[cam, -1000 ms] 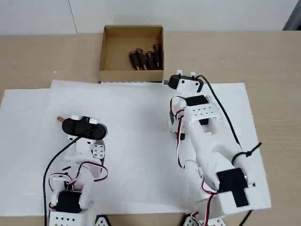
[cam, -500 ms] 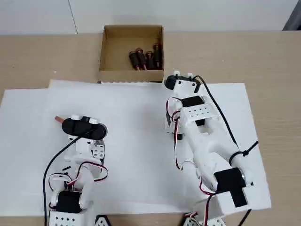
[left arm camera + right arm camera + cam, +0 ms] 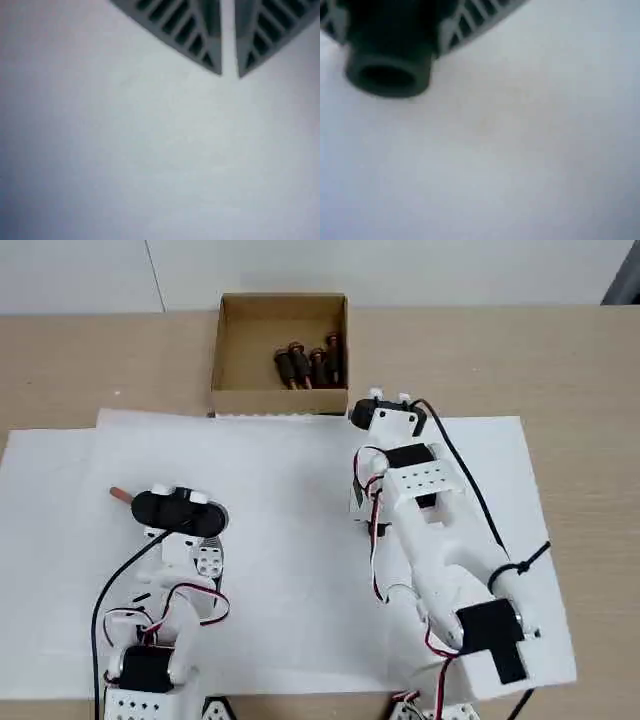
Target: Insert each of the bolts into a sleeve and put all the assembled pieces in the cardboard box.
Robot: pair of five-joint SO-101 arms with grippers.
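Landmark: we take the open brown cardboard box [image 3: 245,350], standing on the light wooden table [image 3: 100,360], as our reference for every place below.
Box contents: a cluster of assembled pieces [image 3: 310,362], dark sleeves with copper-coloured heads, lies in the box's right half, close to its right wall (we count about four, though they overlap).
Sheet: a large white paper sheet [image 3: 290,580] covers the table in front of the box, its far edge just beside the box's front wall.
Right arm: the right arm [image 3: 440,540], white plastic, reaches over the sheet, and its black wrist motor is just beside the box's front right corner.
Right gripper: the right gripper [image 3: 395,25] is closed around a black tubular sleeve [image 3: 387,75]. We see ribbed fingers [image 3: 470,15] against its sides, and its open mouth stands clear of them above the sheet.
Left arm: the left arm [image 3: 180,550], white with a black wrist motor, sits well apart from the box, off its front left corner.
Left gripper: the left gripper [image 3: 229,70] has its ribbed fingertips [image 3: 200,35] drawn almost together, with a thin slit between them, low over the sheet.
Bolt: a slender copper-coloured bolt [image 3: 118,494] juts sideways from under the left wrist motor. We judge it to be lying loose on the sheet, though its other end is hidden.
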